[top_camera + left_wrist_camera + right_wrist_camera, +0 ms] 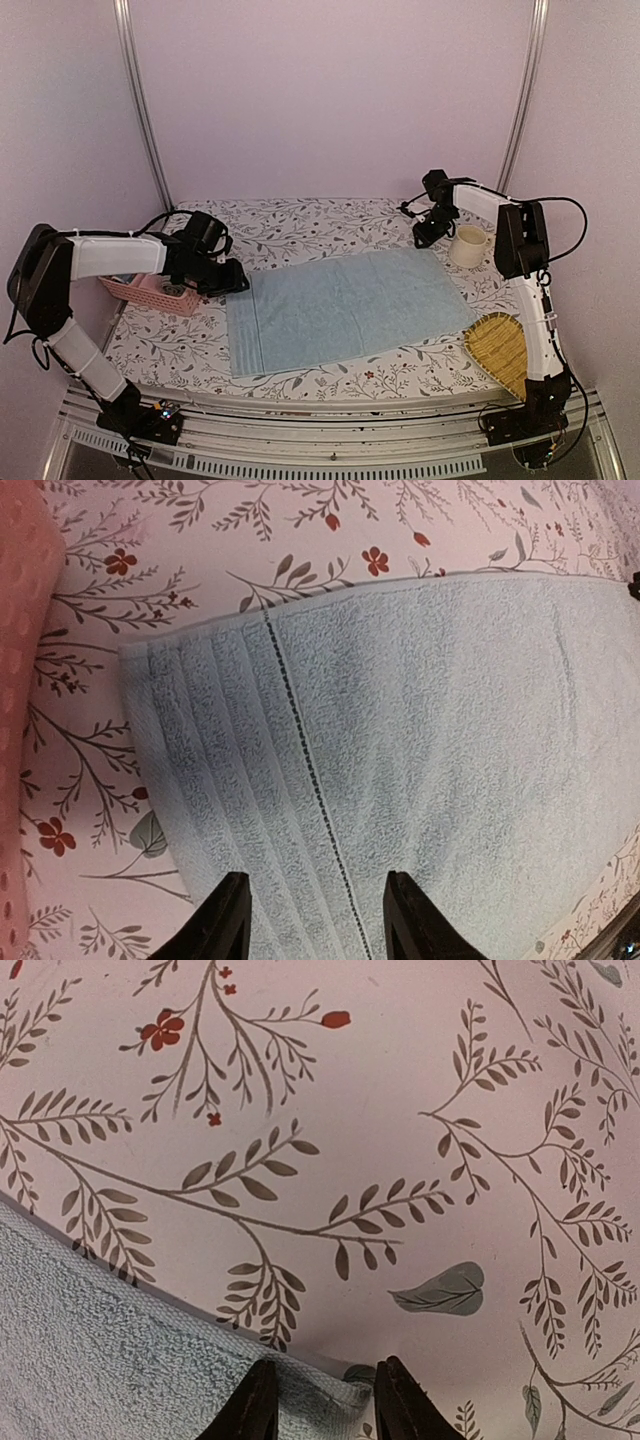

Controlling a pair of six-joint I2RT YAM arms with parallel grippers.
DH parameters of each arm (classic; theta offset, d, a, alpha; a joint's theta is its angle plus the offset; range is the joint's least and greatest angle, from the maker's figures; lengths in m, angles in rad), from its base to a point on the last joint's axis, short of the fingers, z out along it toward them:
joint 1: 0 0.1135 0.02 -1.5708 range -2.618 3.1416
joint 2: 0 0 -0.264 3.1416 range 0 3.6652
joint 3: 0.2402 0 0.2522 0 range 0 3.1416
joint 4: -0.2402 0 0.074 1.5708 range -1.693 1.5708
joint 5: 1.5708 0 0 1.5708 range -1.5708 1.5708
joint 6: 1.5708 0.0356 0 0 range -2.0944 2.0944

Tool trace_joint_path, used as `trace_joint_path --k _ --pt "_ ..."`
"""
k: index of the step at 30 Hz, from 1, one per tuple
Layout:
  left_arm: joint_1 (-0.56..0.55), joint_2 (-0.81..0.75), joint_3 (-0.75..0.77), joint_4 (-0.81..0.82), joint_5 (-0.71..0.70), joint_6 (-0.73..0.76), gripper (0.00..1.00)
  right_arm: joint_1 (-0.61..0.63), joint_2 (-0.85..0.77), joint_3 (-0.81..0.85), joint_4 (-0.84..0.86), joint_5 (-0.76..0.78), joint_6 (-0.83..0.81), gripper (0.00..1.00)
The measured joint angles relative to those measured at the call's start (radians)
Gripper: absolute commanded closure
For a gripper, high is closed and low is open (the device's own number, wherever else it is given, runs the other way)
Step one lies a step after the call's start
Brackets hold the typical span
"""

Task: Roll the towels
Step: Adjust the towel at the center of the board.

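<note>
light blue terry cloth – that is your towel [345, 310], spread flat and unrolled in the middle of the flowered tablecloth [300, 225], its long side running left to right and slightly skewed. you can see a ribbed border with a dark stitched line along its left end, and the pile lies smooth with only faint creases. your left gripper [315, 920] hangs over that ribbed end, its jaws parted with nothing between them, just beside the pink basket [150, 292]. your right gripper [320, 1400] sits at the far right corner of the towel – its jaws are released too, and the corner's hem shows in the gap between them. the cream mug [468, 245] stands near that corner, and a woven tray [497, 345] lies off the near right edge.
</note>
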Motion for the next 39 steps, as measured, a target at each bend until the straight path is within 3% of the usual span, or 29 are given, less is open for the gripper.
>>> trace_joint_path --k 9,21,34,39 --pt "0.001 -0.003 -0.012 0.000 -0.018 -0.013 0.53 -0.017 0.005 0.004 -0.012 -0.078 0.024 0.91" --pt "0.058 0.015 -0.018 0.007 -0.107 -0.064 0.54 -0.025 -0.014 -0.040 0.028 -0.105 0.028 0.91" --pt "0.061 0.199 0.150 0.023 -0.246 -0.086 0.55 -0.029 -0.027 -0.068 0.047 -0.137 0.028 0.91" --pt "0.061 0.278 0.221 0.021 -0.294 -0.083 0.61 -0.031 -0.030 -0.075 0.049 -0.153 0.028 0.91"
